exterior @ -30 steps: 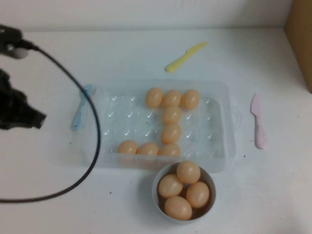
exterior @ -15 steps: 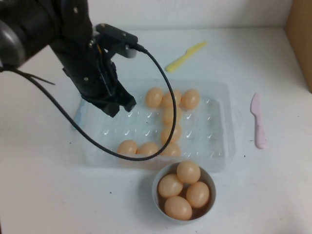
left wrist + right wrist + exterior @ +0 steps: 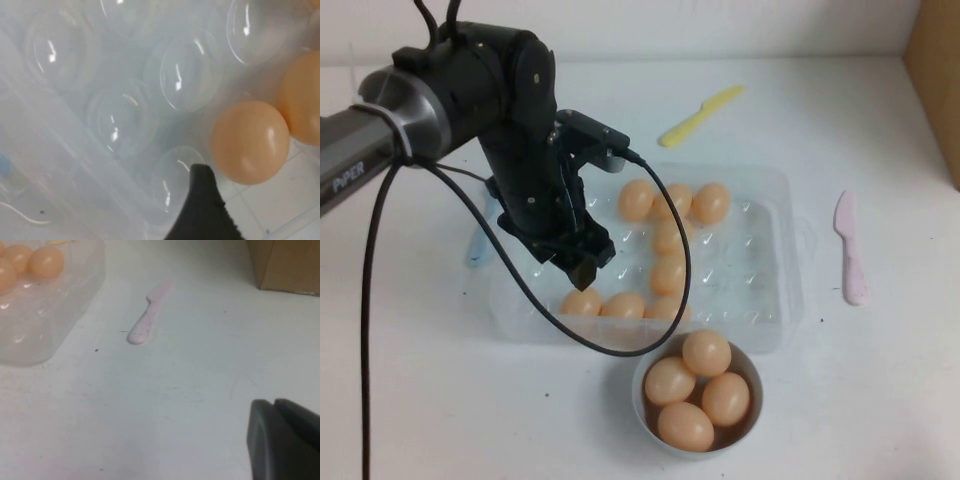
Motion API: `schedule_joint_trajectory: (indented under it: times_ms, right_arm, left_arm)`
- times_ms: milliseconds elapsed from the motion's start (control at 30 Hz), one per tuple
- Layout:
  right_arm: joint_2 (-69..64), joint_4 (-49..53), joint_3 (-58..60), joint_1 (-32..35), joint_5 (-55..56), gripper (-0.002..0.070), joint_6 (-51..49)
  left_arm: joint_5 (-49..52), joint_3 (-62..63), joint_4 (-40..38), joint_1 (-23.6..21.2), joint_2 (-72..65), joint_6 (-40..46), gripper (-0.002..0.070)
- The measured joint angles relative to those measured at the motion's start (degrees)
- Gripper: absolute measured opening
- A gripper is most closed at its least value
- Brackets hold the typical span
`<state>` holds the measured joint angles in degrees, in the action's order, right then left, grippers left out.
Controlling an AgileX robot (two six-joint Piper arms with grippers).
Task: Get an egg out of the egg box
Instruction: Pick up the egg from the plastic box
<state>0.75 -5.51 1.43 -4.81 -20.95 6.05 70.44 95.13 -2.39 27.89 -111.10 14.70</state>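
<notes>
Now from high up, the left gripper [image 3: 582, 262] hangs low over the clear, dimpled plastic egg box [image 3: 775, 290], just above the smooth peach egg [image 3: 582, 302] at its near-left end; whether its claw is apart I cannot tell. A round grey-white bowl [image 3: 645, 400] of eggs sits beside the box on the matte white table [image 3: 880, 400]. Left wrist view: one black fingertip [image 3: 202, 210] beside that glossy egg [image 3: 250, 141]. Right wrist view: the right gripper [image 3: 282, 440] over bare table near a pink plastic knife [image 3: 148, 315], claw pressed together.
</notes>
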Motion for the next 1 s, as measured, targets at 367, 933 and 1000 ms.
schedule_joint_trajectory:
  times_ms: [367, 933, 1000]
  right_arm:
    - [0.0, 0.0, 0.0, 0.0, 0.0, -0.0018, 0.0]
    - [0.0, 0.0, 0.0, 0.0, 0.0, -0.0018, 0.0]
    - [0.0, 0.0, 0.0, 0.0, 0.0, -0.0018, 0.0]
  left_arm:
    - [-0.22, 0.0, -1.1, 1.28, -2.23, -0.56, 0.0438]
    - [-1.88, -2.61, -1.11, 1.5, -4.5, -0.68, 0.0436]
    - [-2.6, -2.97, -1.11, 1.5, -4.63, -0.79, 0.0435]
